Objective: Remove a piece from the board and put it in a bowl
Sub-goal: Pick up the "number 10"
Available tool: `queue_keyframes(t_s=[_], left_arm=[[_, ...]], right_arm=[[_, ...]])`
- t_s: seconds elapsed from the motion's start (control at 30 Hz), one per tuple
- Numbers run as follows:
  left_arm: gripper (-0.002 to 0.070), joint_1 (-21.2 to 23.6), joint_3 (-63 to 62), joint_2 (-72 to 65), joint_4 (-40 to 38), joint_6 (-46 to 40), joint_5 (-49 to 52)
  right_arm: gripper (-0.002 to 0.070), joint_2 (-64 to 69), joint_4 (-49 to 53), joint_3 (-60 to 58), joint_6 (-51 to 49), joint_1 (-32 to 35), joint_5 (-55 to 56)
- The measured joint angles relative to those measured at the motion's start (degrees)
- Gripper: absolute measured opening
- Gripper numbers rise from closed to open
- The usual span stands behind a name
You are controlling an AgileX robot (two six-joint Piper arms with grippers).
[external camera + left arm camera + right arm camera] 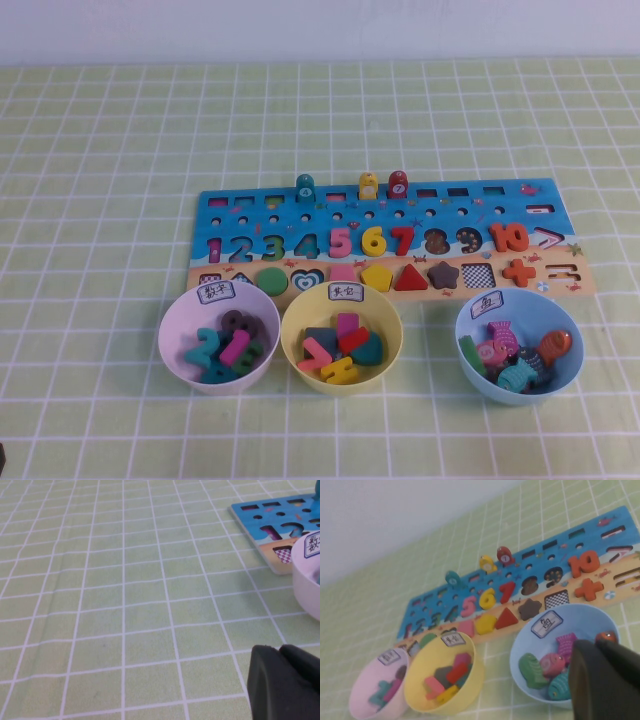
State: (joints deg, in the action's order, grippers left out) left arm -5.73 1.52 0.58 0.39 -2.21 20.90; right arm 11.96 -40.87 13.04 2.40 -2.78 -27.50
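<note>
The orange-red "10" piece (509,237) lies in its slot near the right end of the board's (480,204) number row, and also shows in the right wrist view (583,563). The pale pink-lilac bowl (173,338) stands in front of the board's left end and holds several number pieces. Neither arm shows in the high view. My left gripper (280,651) is shut and empty, low over the cloth to the left of the pink bowl (306,587). My right gripper (594,647) is shut and empty, clear of the light blue bowl (520,652).
A yellow bowl (297,325) with shape pieces stands in the middle and the light blue bowl (468,322) with fish pieces at the right, both in front of the board. Three small pegs (368,185) stand on the board's back row. Green checked cloth covers the table.
</note>
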Motion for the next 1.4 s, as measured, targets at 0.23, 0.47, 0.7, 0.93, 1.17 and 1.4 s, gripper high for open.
queue_keyframes(t_s=[0.23, 0.47, 0.7, 0.93, 1.17, 1.4], left_arm=[[-0.0004, 0.0, 0.0, 0.0, 0.0, 0.0, 0.0], [-0.0004, 0.0, 0.0, 0.0, 0.0, 0.0, 0.0], [-0.0004, 0.0, 0.0, 0.0, 0.0, 0.0, 0.0], [-0.0004, 0.0, 0.0, 0.0, 0.0, 0.0, 0.0], [-0.0004, 0.0, 0.0, 0.0, 0.0, 0.0, 0.0], [-0.0004, 0.0, 0.0, 0.0, 0.0, 0.0, 0.0]], right_arm=[[-0.0019, 20.6, 14.0, 21.9, 1.5, 0.0, -13.3], [-0.0019, 39.8, 26.7, 41.9, 3.3, 0.0, -26.6], [-0.0019, 57.3, 32.7, 57.1, 4.4, 0.0, -35.5], [-0.0019, 69.7, 34.6, 66.8, 6.0, -2.5, -40.7], [-0.0019, 79.0, 36.0, 71.8, 6.7, -7.8, -43.1], [-0.0019, 85.9, 37.5, 74.2, 7.7, -11.3, -43.1]])
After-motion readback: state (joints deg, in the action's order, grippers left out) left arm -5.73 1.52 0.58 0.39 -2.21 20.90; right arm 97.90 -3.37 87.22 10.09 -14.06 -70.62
